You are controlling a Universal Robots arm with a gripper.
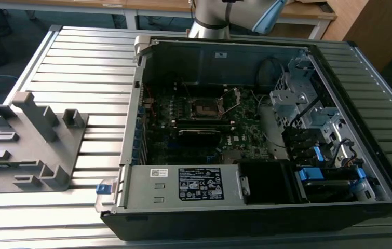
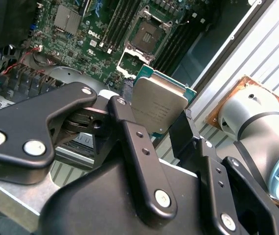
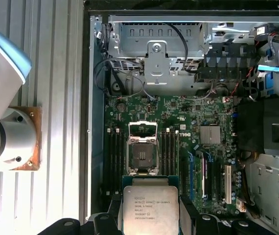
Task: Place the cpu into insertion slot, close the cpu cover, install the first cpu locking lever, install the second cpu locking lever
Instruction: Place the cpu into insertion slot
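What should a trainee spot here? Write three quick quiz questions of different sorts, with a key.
1. True or false: the chip already sits in the socket.
2. Pick one: the pincer is A) open and bare, B) shut on the chip, C) shut on a cable.
3. Fill the gap: the socket's cover stands ____ (open or closed).

Key: 1 false, the socket is empty; 2 B; 3 open.
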